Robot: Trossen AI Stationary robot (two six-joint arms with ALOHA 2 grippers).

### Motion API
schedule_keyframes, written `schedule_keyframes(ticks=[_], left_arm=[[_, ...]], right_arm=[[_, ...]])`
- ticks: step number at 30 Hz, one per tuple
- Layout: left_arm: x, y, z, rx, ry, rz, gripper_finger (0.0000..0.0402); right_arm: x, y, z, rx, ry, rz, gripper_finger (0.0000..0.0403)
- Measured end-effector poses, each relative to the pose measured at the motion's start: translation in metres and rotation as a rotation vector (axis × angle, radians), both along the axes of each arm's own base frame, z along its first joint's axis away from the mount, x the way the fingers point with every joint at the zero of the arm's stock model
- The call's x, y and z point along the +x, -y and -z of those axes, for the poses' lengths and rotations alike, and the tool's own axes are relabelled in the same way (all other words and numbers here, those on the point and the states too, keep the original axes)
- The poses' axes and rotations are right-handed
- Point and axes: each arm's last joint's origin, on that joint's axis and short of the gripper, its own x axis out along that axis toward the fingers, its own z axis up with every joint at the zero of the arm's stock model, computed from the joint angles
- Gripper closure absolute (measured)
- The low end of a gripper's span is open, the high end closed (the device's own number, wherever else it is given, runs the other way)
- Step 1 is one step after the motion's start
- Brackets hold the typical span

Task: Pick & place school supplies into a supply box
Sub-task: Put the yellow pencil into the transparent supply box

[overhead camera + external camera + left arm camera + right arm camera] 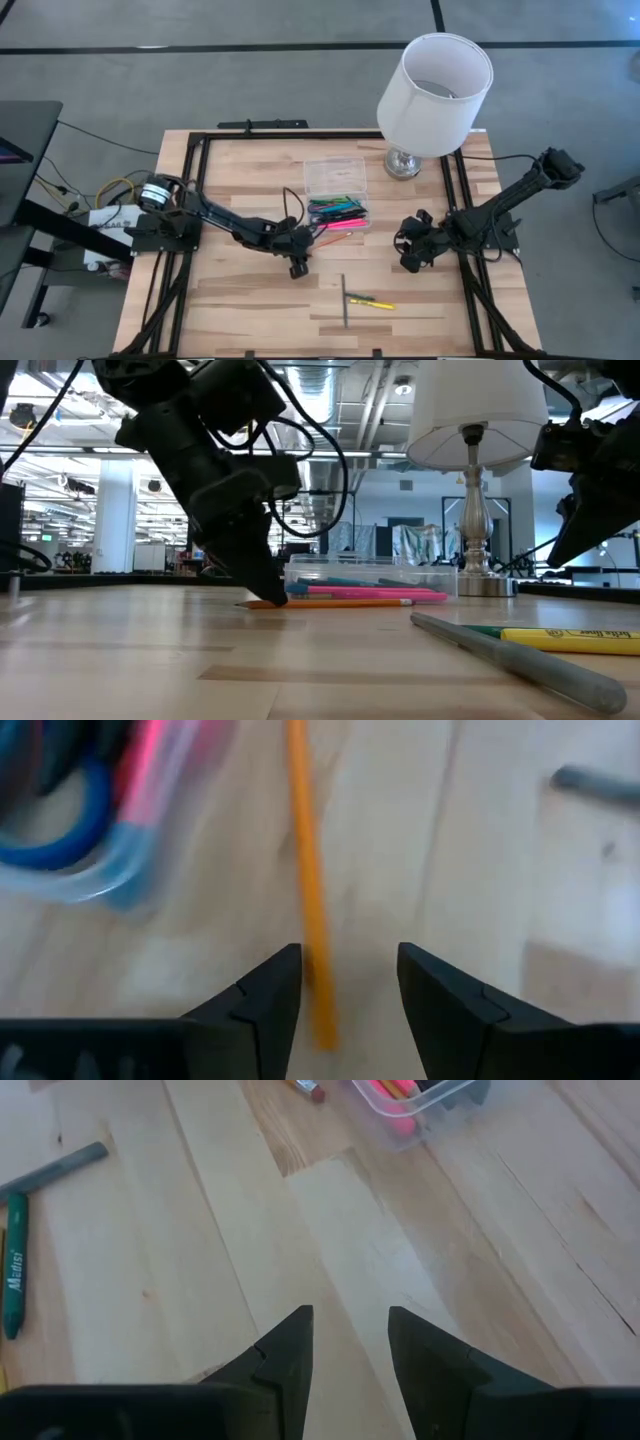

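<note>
The clear supply box [336, 196] lies open at the table's middle, its near half holding several pens, with blue scissors handles [60, 810] inside. An orange pencil [308, 870] lies flat on the table just in front of the box [370, 575]. My left gripper [347, 952] is open and low over the table, slanting down, its fingers on either side of the pencil's near end without plainly touching it. My right gripper [410, 262] hangs open above bare table at the right. A grey pen [345, 300], a yellow marker [372, 302] and a green marker [14, 1280] lie near the front.
A white-shaded lamp [432, 95] stands at the table's far right, beside the box. Black frame rails [190, 210] run along the table's edges. Bare wood lies between the two grippers and toward the near edge.
</note>
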Motion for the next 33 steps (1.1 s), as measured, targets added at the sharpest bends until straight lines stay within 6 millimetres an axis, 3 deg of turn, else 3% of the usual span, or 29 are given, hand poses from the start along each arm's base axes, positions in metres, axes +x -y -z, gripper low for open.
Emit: schedule_keyframes(ticks=[8, 15, 24, 33], left_arm=[[0.011, 0.02, 0.01, -0.03, 0.028, 0.142, 0.0267], [0.009, 0.021, 0.012, -0.033, -0.003, 0.187, 0.0332], [0.004, 0.021, 0.012, -0.014, -0.051, 0.247, 0.0375], [0.004, 0.022, 0.012, -0.041, -0.056, 0.137, 0.0397]], right_arm=[[0.0, 0.0, 0.0, 0.0, 0.003, 0.001, 0.0278], [0.0, 0.0, 0.0, 0.004, 0.005, 0.0, 0.0278], [0.001, 0.0, -0.001, 0.011, 0.009, 0.006, 0.0278], [0.001, -0.001, -0.001, 0.017, 0.007, 0.003, 0.0278]])
